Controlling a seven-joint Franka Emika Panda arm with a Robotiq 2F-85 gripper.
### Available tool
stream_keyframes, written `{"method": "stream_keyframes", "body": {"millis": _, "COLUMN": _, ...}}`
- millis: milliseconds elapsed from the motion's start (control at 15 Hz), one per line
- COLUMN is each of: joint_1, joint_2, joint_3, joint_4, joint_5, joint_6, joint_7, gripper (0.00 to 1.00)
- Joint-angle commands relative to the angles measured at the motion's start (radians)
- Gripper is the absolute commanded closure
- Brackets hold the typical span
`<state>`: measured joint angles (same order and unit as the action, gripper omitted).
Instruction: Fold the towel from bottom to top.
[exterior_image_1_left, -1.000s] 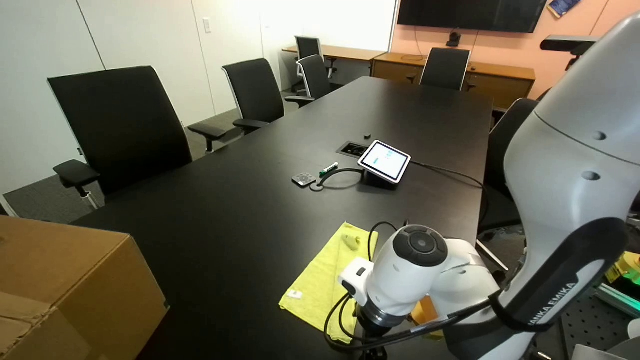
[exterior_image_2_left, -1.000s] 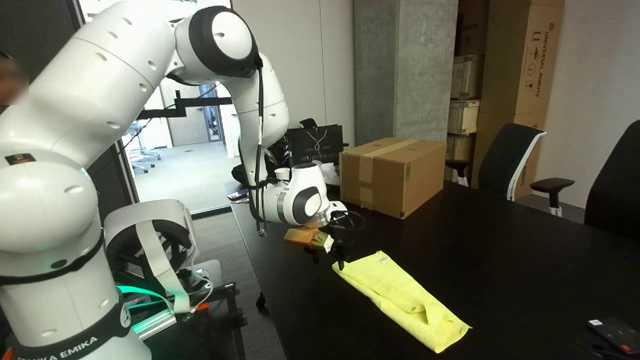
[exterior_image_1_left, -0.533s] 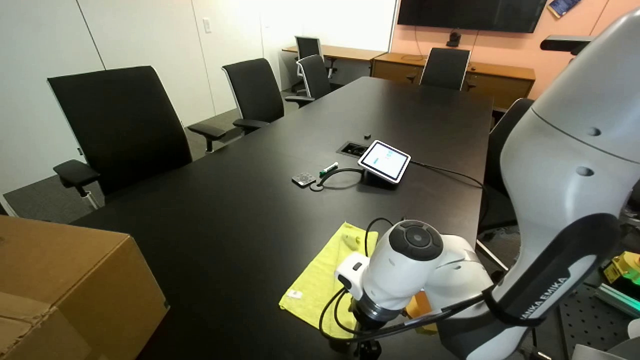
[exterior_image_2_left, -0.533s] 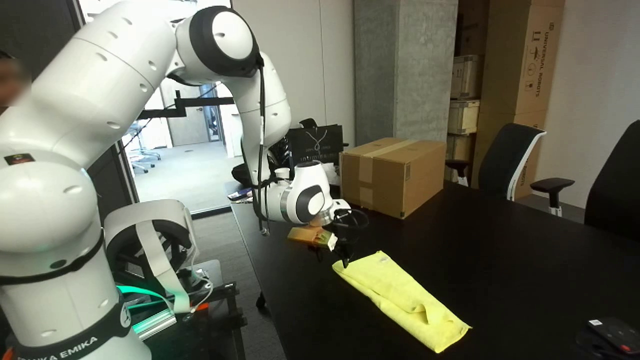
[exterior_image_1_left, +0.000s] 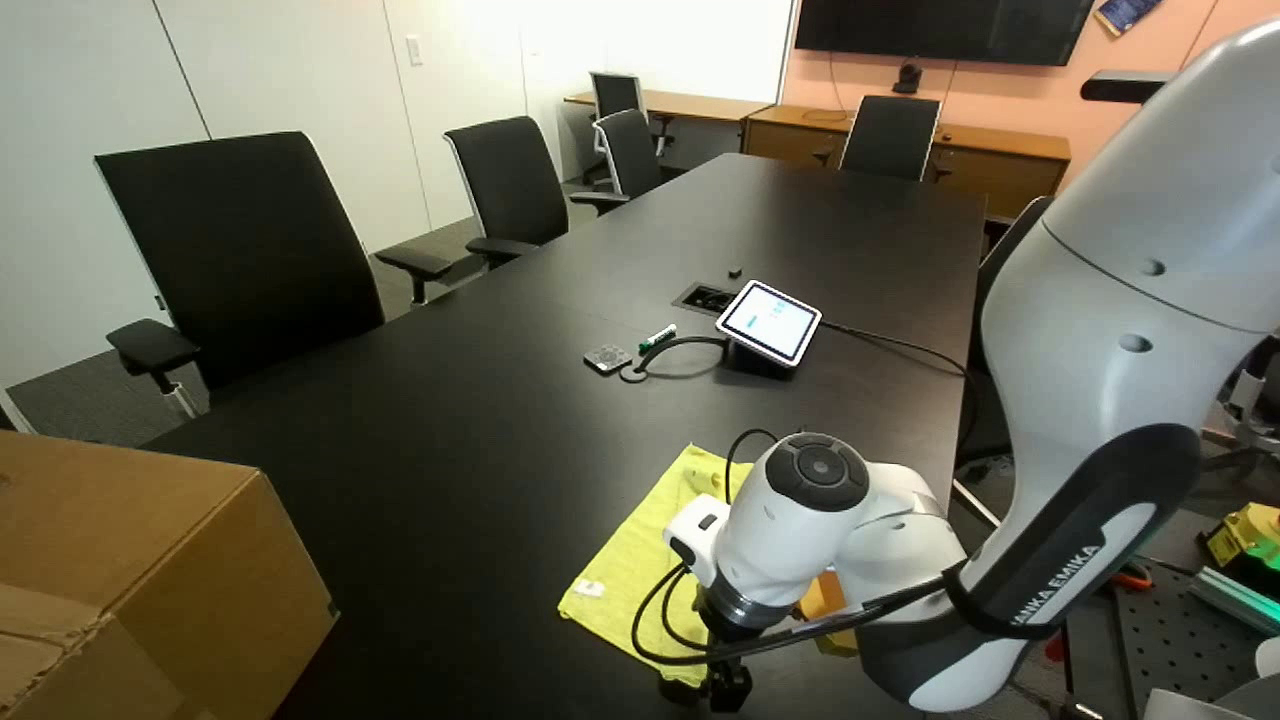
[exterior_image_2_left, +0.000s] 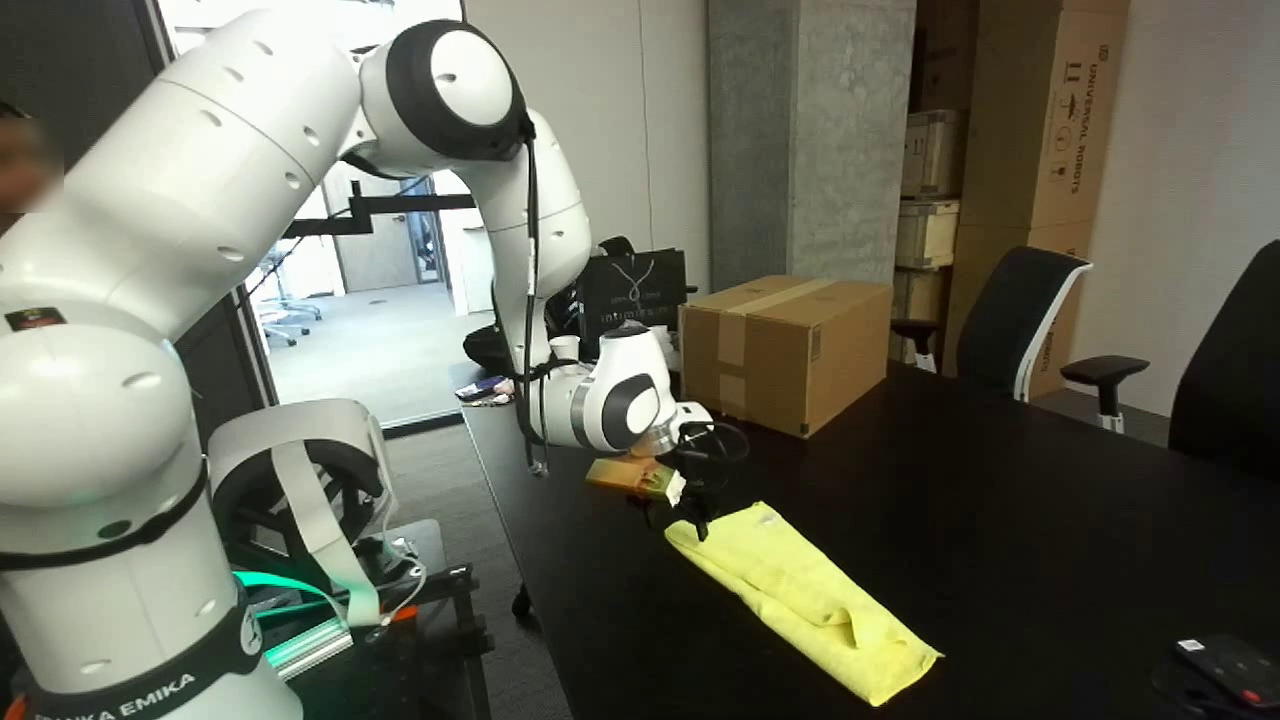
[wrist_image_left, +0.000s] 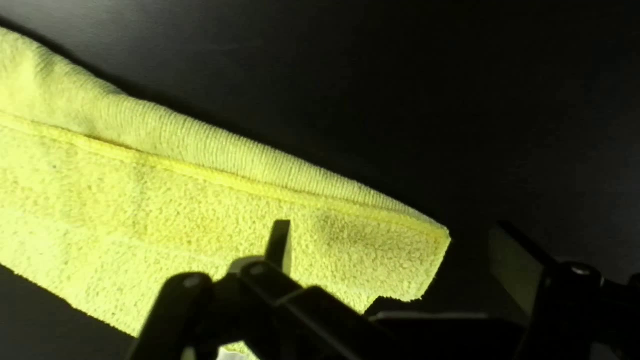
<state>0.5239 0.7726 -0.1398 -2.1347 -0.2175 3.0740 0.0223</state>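
Note:
The yellow towel (exterior_image_1_left: 630, 560) lies on the dark table, folded into a long strip. In an exterior view (exterior_image_2_left: 800, 595) it has a small raised crease near its near end. In the wrist view the towel (wrist_image_left: 175, 210) shows a ribbed side folded under a hemmed edge, with its narrow end between the fingers. My gripper (wrist_image_left: 395, 232) is open and empty there, one finger over the towel, the other past its end over bare table. In both exterior views the gripper (exterior_image_1_left: 706, 688) (exterior_image_2_left: 676, 524) is at that end; whether the fingertips touch the towel I cannot tell.
A large cardboard box (exterior_image_2_left: 780, 355) stands on the table, also in an exterior view (exterior_image_1_left: 170, 570). A tablet on a stand (exterior_image_1_left: 770, 322), a green marker (exterior_image_1_left: 657, 338) and a small square pad (exterior_image_1_left: 607, 359) lie beyond the towel. Black chairs (exterior_image_1_left: 240, 250) line the table.
The gripper has moved a short way along over the towel's end, leftward in an exterior view and rightward in the opposite one. The towel has not moved.

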Motion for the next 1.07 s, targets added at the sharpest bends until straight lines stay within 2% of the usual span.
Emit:
{"method": "stream_keyframes", "body": {"millis": 0, "joint_1": -0.002, "joint_2": 0.016, "joint_3": -0.007, "joint_4": 0.032, "joint_5": 0.004, "joint_6": -0.013, "joint_7": 0.01, "gripper": 0.0}}
{"method": "stream_keyframes", "body": {"millis": 1000, "joint_1": -0.03, "joint_2": 0.058, "joint_3": 0.0, "joint_4": 0.091, "joint_5": 0.002, "joint_6": -0.062, "joint_7": 0.018, "gripper": 0.0}}
